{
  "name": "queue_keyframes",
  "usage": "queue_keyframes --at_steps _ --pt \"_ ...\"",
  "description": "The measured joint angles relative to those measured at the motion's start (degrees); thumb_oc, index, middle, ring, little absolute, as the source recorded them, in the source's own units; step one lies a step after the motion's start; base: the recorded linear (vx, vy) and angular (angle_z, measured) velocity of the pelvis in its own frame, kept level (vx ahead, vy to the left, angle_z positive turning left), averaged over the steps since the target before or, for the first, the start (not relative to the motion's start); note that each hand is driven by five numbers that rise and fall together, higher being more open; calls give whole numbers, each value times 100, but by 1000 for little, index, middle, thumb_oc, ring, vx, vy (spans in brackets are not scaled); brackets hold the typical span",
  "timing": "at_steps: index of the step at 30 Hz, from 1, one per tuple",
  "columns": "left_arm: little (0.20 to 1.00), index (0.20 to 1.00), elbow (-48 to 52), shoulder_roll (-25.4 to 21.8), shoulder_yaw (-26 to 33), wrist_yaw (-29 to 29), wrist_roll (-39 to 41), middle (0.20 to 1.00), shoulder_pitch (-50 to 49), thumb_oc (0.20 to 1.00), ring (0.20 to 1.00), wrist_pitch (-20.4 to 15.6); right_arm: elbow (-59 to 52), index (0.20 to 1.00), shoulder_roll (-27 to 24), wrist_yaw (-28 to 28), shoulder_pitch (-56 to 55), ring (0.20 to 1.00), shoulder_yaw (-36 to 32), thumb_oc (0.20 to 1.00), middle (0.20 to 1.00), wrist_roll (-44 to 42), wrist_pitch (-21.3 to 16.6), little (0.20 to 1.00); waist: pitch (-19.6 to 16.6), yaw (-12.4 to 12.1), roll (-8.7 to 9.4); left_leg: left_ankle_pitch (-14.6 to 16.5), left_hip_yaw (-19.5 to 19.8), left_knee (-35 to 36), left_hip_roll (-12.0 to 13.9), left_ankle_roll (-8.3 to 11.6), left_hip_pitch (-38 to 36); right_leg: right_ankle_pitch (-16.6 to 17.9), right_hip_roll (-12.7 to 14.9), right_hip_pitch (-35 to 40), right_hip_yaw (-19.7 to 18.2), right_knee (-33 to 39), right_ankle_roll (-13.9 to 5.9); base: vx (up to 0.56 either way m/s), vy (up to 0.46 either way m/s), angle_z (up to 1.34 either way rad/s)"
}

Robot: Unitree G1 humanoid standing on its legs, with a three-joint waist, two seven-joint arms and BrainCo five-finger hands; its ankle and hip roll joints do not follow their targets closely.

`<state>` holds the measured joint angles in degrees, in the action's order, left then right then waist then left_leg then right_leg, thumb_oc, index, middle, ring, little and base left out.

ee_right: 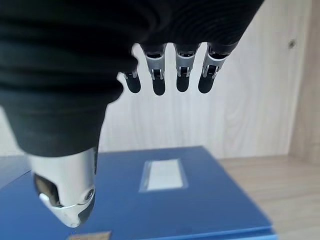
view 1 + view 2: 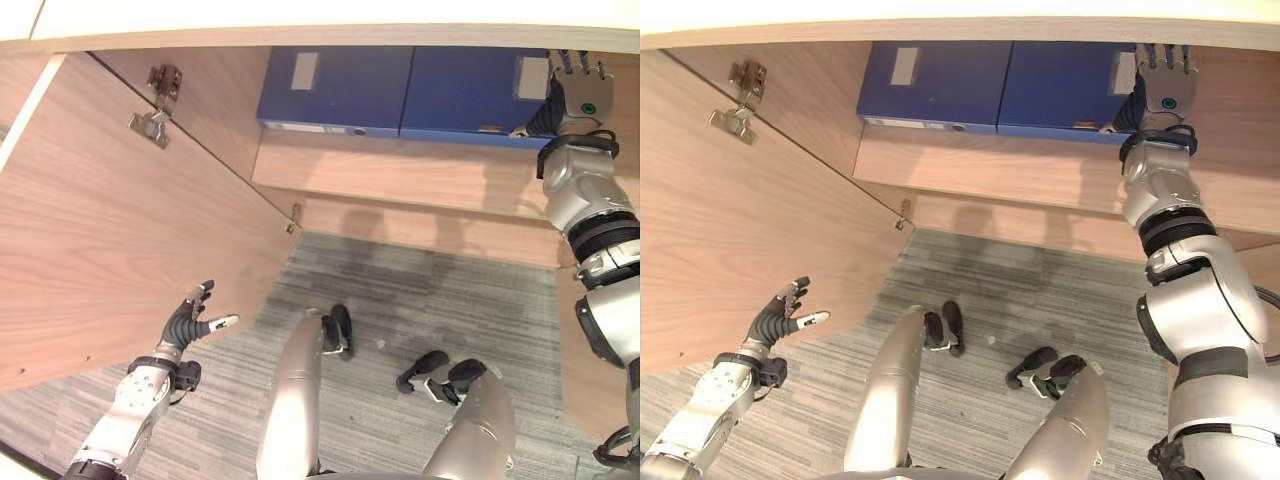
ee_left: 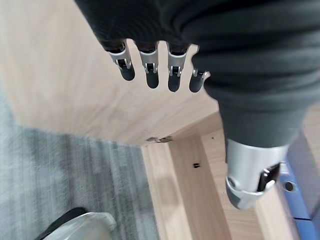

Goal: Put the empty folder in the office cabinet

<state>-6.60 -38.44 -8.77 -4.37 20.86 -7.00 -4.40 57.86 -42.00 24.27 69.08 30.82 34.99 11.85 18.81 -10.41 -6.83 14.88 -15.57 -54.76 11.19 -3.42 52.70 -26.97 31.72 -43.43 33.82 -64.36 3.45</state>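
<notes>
Now folder [image 2: 478, 95] under open R hand [image 2: 578, 88]

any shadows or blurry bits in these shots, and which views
Left eye view: soft shadows on the cabinet shelf under the blue folders and on the carpet. Right wrist view: the right hand up close is soft, the folder behind sharper. Left wrist view: the left hand is blurred, the cabinet door evenly lit.
</notes>
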Motion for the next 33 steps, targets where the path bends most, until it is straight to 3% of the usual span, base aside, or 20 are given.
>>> queue_keyframes --at_steps 8,12,18,29,33 --pt "1000 1000 -26 6 2 -34 -126 1000 -5 1000 1000 -27 -180 1000 234 358 -452 1000 -246 1000 1000 53 21 1000 13 74 -23 1 -24 43 24 1 0 45 -52 -8 -5 90 -25 -8 9 -2" --pt "1000 1000 -30 95 -1 -104 -173 1000 12 1000 1000 -27 -645 1000 457 708 -1014 1000 -641 1000 1000 278 202 1000 15 100 -22 1 -32 69 24 2 -32 54 -69 5 -6 111 -23 -4 1 -1" --pt "1000 1000 -61 290 -17 -142 -338 1000 96 1000 1000 -26 -1579 1000 789 1027 -1668 1000 -641 1000 1000 878 246 1000 114 261 63 -11 -118 296 38 22 -593 127 -180 462 -47 346 -46 -3 -9 -8" --pt "1000 1000 -85 460 -51 -135 -338 1000 280 1000 1000 -33 -1946 1000 1214 1056 -2344 1000 -568 1000 1000 1060 113 1000 118 384 296 -421 -264 1525 31 199 -2008 622 -757 1700 60 1601 -170 0 -30 -10" --pt "1000 1000 -494 556 -24 -143 -405 1000 229 1000 1000 -36 -1668 1000 1581 932 -2765 1000 -344 1000 1000 1052 -31 1000 34 450 428 -722 -314 2342 27 334 -2780 933 -1163 2373 130 2462 -194 29 -53 -15"
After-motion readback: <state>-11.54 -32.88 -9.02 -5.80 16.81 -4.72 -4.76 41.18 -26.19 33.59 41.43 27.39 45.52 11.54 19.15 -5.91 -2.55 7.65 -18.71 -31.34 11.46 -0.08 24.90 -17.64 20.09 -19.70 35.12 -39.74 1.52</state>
